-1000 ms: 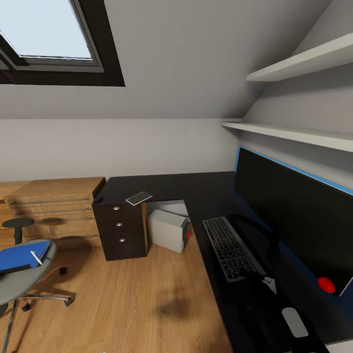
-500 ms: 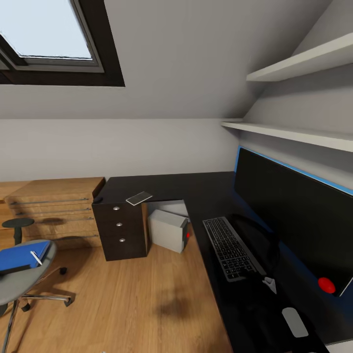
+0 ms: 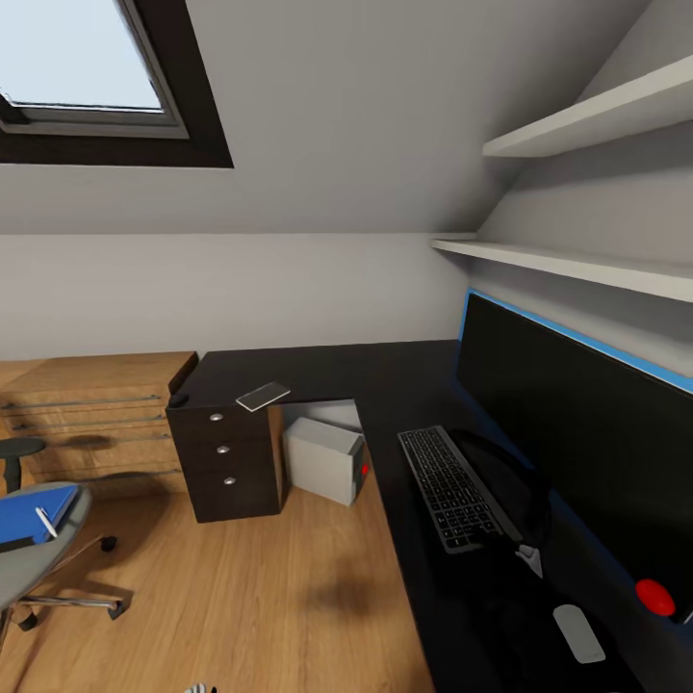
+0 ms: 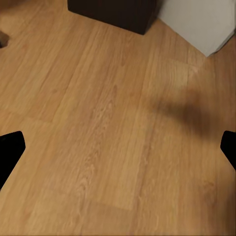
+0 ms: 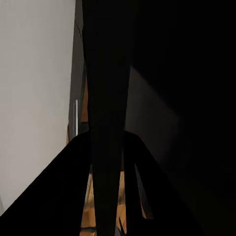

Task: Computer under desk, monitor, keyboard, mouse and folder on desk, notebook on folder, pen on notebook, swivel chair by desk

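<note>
The black desk (image 3: 318,371) wraps the corner, with the wide monitor (image 3: 568,423) and the keyboard (image 3: 450,486) on its right wing. The notebook (image 3: 262,396) lies over the drawers (image 3: 223,449), and a small dark mouse (image 3: 178,398) sits at that end's edge. The white computer (image 3: 322,460) stands under the desk. At far left the swivel chair (image 3: 34,568) carries the blue folder (image 3: 29,508) with the pen (image 3: 45,523) on it. My left gripper (image 4: 118,152) hangs open over the wood floor, near the drawer block (image 4: 113,12) and computer (image 4: 196,22). The right wrist view is dark and unclear.
A light wooden drawer chest (image 3: 91,414) stands left of the desk. Two white shelves (image 3: 577,265) run above the monitor. A pale grey flat object (image 3: 577,632) and a red ball (image 3: 654,597) lie on the desk near the monitor's near end. Open wood floor (image 3: 269,597) spreads between chair and desk.
The whole head view has shifted, so the chair, chest and drawers sit further left in the picture. None of the things themselves has moved.
</note>
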Tool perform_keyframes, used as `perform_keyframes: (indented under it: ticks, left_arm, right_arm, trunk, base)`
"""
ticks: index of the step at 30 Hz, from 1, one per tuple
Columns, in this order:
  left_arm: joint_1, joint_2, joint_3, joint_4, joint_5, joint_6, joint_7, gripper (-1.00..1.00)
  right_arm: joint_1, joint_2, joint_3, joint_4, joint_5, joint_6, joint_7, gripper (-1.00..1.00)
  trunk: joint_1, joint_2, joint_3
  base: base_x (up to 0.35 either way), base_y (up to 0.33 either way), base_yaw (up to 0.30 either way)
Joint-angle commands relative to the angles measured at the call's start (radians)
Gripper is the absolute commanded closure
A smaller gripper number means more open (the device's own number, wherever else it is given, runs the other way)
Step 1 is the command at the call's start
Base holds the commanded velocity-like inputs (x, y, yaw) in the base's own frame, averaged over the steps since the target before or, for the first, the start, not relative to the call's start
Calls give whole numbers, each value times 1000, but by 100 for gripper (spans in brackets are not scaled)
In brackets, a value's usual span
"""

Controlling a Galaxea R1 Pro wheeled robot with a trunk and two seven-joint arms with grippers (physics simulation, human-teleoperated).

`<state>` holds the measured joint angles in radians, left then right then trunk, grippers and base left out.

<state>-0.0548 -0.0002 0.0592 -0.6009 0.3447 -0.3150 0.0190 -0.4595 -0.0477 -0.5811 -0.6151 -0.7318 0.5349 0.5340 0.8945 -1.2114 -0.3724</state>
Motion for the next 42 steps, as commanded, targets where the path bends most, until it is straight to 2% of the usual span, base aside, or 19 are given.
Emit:
perform_keyframes:
  ticks: [1, 11, 30, 42]
  left_arm:
    - [-1, 0, -1, 0, 5, -4, 2, -100]
    - [-1, -1, -1, 0, 5, -6, 9, -100]
    - [0, 0, 2, 0, 8, -4, 6, -100]
    - [0, 0, 4, 0, 9, -5, 6, -100]
  right_arm:
    - [-1, 0, -3, 3, 26, -3, -14, 100]
    - [-1, 0, -3, 3, 28, -3, -14, 100]
    - [-1, 3, -3, 9, 26, -3, -34, 100]
    - [-1, 3, -3, 9, 26, -3, -35, 100]
  trunk:
    - [0, -1, -1]
    - [0, -1, -1]
    - [73, -134, -61]
    - [73, -134, -61]
  base:
    - [26, -10, 0]
    - [5, -2, 0]
    - [0, 0, 0]
    - [0, 0, 0]
